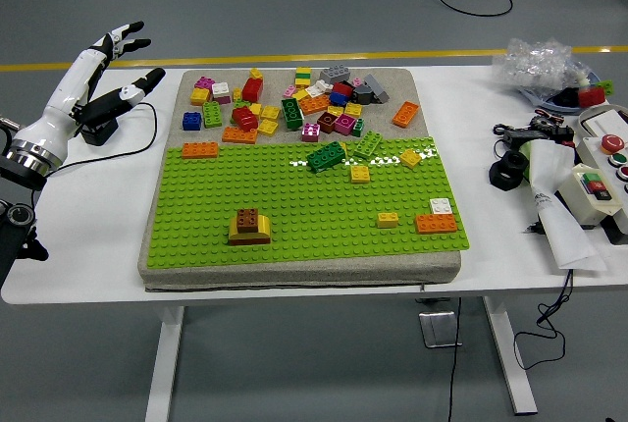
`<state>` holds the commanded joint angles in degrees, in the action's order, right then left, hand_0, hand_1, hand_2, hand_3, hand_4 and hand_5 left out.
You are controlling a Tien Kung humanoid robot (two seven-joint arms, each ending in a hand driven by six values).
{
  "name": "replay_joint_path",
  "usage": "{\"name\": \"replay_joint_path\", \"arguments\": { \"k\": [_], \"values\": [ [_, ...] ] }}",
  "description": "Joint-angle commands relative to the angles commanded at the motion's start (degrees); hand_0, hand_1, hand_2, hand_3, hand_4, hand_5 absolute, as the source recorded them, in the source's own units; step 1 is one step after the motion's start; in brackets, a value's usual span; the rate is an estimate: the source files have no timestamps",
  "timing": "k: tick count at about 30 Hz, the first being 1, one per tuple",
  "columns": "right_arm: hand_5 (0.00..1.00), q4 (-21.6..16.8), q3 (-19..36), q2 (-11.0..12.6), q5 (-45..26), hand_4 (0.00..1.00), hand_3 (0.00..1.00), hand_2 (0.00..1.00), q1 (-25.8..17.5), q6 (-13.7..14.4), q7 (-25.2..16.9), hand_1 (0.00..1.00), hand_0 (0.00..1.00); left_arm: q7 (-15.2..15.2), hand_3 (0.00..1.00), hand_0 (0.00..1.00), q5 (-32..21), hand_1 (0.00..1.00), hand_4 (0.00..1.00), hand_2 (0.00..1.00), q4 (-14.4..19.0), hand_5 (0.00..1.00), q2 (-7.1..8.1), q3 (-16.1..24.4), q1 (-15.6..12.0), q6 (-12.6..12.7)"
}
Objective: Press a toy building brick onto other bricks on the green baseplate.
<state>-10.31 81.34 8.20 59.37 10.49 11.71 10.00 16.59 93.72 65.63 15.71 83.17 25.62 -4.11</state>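
The green baseplate [294, 208] lies on a grey pad in the middle of the table. A brown brick sits on a yellow brick [249, 226] at the plate's front left. An orange and white pair [436, 218] and a small yellow brick [389, 219] stand at the front right. A dark green brick [327, 156] and a yellow one [360, 173] rest near the plate's far edge. Several loose bricks [294, 103] are heaped behind it. My left hand [116, 74] hovers off the pad's far left corner, fingers spread, holding nothing. The right arm is out of sight.
A small black box [98, 131] with a cable lies under my left hand. At the table's right are a control box with red and green buttons [599, 182], a white paper wrap [559, 216], black parts [510, 169] and a clear plastic bag [545, 61].
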Motion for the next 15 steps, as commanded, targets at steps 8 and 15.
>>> {"name": "replay_joint_path", "arguments": {
  "k": [8,15],
  "values": [
    [0.664,0.0,-0.1,0.0,0.1,0.998,0.737,0.752,0.1,0.0,0.1,0.729,0.802,-0.1,0.939,0.998,0.0,0.909,0.818,0.867,0.0,0.718,-0.06,0.2,0.0,0.0],
    [0.664,0.0,0.1,0.1,-0.1,0.998,0.736,0.752,0.2,0.1,0.1,0.729,0.801,0.0,0.938,0.998,-0.2,0.908,0.817,0.866,-0.2,0.719,-0.18,0.4,0.2,-0.1]
  ]
}}
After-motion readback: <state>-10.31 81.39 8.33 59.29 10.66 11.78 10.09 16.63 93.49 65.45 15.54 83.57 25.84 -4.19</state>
